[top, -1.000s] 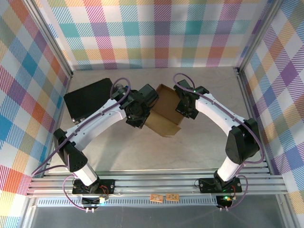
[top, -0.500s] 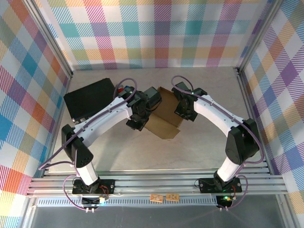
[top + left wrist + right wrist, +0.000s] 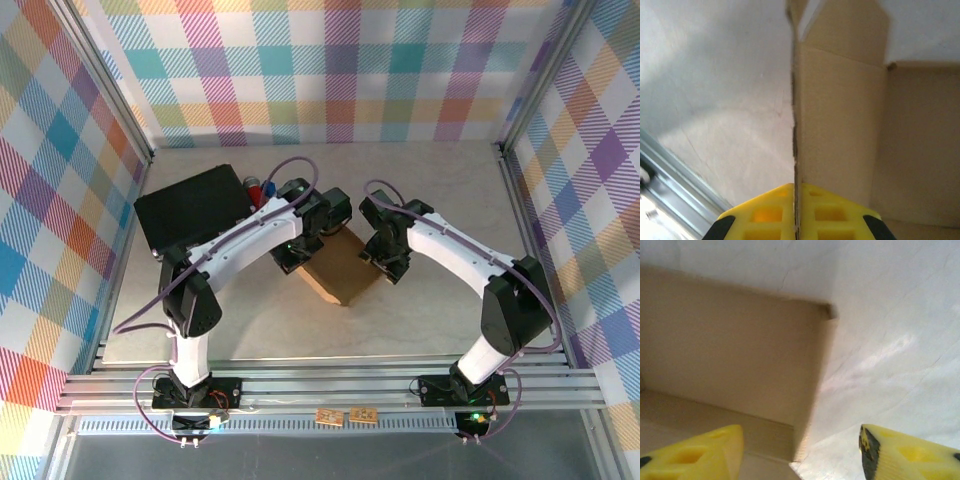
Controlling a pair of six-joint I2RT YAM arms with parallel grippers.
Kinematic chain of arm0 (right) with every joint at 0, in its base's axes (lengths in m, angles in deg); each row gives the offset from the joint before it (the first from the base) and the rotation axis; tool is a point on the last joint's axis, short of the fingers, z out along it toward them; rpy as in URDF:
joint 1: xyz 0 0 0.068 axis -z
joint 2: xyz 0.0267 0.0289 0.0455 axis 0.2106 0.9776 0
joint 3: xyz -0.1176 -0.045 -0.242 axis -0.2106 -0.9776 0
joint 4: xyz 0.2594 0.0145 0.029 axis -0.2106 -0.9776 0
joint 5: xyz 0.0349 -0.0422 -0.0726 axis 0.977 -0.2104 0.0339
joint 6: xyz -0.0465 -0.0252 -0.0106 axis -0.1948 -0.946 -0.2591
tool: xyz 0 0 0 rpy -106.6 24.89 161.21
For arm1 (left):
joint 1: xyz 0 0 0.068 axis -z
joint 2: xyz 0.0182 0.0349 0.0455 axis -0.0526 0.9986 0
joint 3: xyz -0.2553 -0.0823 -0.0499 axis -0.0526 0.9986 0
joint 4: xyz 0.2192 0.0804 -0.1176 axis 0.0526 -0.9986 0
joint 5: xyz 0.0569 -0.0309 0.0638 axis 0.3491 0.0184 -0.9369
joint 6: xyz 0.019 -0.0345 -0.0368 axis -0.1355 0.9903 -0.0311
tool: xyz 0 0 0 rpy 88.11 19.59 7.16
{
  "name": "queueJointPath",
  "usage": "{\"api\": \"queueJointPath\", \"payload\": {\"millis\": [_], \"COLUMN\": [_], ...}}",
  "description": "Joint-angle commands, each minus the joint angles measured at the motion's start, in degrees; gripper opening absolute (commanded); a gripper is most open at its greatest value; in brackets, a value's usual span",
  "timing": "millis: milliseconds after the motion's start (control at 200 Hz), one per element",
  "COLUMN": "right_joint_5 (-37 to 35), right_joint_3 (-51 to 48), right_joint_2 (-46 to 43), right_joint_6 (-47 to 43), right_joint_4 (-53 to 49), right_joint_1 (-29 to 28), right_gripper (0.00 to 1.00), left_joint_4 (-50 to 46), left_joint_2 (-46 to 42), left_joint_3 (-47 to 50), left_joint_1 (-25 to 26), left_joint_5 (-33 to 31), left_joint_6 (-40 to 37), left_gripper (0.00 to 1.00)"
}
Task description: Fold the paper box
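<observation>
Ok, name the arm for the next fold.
Likely right: the right gripper is open and free beside the paper box, while the left gripper is shut on its wall, steadying it.

- Setting: robot test cell, lab type.
- Desk (image 3: pixel 260 330): pale stone-look top, walled on three sides by plaid-patterned panels (image 3: pixel 330 70).
- Aluminium posts (image 3: pixel 113 90) rising at the far corners.
- Aluminium rail frame (image 3: pixel 330 385) at the near edge; my two arms (image 3: pixel 230 240) bolted there.

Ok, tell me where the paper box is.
The paper box lies mid-table in the top view, right of the black case, with the left gripper shut on one wall and the right gripper open beside it.
</observation>
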Motion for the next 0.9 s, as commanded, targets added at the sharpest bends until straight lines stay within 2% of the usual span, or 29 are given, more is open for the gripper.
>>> {"api": "queueJointPath", "payload": {"millis": [0,140,210,295,375,440,510,610,735,895], "right_joint_5": [9.06,9.76,7.15,6.14,9.34,11.96,14.62,19.96,26.42,27.47], "right_joint_3": [3.35,2.54,3.39,3.73,2.72,2.75,2.68,0.77,-7.95,-21.48], "right_joint_2": [-2.41,-8.03,-9.85,-11.19,-11.8,-11.48,-10.9,-10.62,-12.28,-13.83], "right_joint_6": [2.34,3.61,1.67,-2.87,-8.98,-14.82,-21.63,-28.7,-32.79,-41.68], "right_joint_4": [-3.08,-1.35,-1.16,1.36,6.87,9.93,13.18,18.96,35.44,57.75], "right_joint_1": [1.04,3.22,4.13,5.99,8.81,11.09,13.09,16.0,18.83,19.01], "right_gripper": [0.72,0.74,0.74,0.73,0.71,0.69,0.68,0.65,0.64,0.62], "left_joint_4": [-2.49,1.75,1.76,-0.99,-1.45,0.87,4.54,7.96,19.67,33.47], "left_joint_2": [1.76,3.83,5.91,8.55,10.03,10.57,11.38,13.01,9.32,1.04], "left_joint_3": [-1.94,-3.09,-5.2,-8.98,-10.54,-10.38,-10.47,-12.41,-7.15,4.04], "left_joint_1": [-0.44,-1.36,-1.3,-1.21,-1.08,-1.1,-1.4,-1.69,-1.82,-2.32], "left_joint_5": [-8.77,-11.54,-14.52,-21.02,-28.03,-30.36,-28.81,-28.79,-26.69,-13.72], "left_joint_6": [-15.48,-35.46,-46.13,-53.73,-58.85,-64.18,-71.45,-77.05,-85.75,-102.99], "left_gripper": [0.0,0.0,0.0,0.0,0.0,0.0,0.0,0.0,0.0,0.0]}}
